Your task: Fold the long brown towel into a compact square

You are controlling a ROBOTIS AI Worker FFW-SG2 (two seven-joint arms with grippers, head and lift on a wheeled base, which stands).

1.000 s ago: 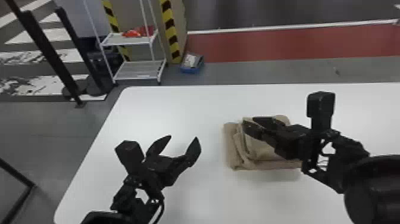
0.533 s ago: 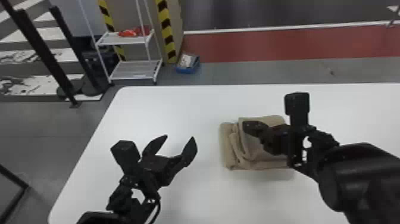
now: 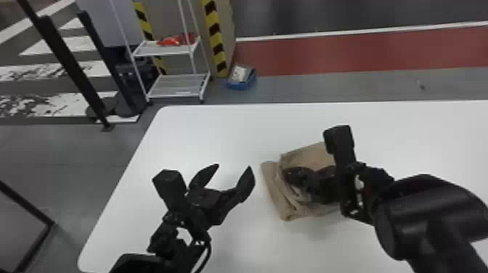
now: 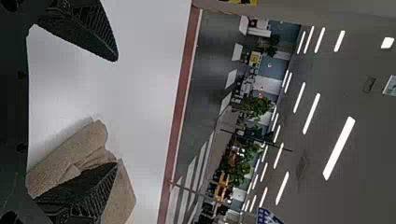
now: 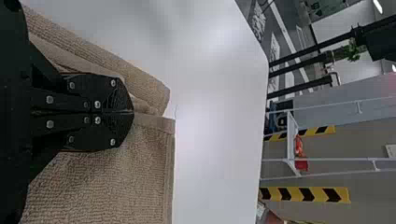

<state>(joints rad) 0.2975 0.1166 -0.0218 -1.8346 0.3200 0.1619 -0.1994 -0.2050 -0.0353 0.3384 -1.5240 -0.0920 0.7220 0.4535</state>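
Observation:
The brown towel [image 3: 276, 188] lies folded and creased in a thick bundle on the white table, a layered strip along its left side. Over it is my right gripper [image 3: 290, 174], low against the cloth. In the right wrist view the right gripper [image 5: 133, 112] has its fingers together on the towel [image 5: 116, 186], where a fold edge meets the tips. My left gripper [image 3: 234, 168] stands open left of the bundle with nothing in it. In the left wrist view one finger of the left gripper [image 4: 116, 112] overlaps the view of the towel [image 4: 70, 154].
The table [image 3: 225, 134] ends at a rounded far-left corner. Past its far edge stand a white wire shelf [image 3: 178, 87] and a blue bin [image 3: 241, 81] on the floor. Black posts [image 3: 69, 65] rise at the left.
My right gripper has come nearer and leftward over the table, and the towel has shifted the same way, closer to the left gripper. The left gripper has kept its open pose.

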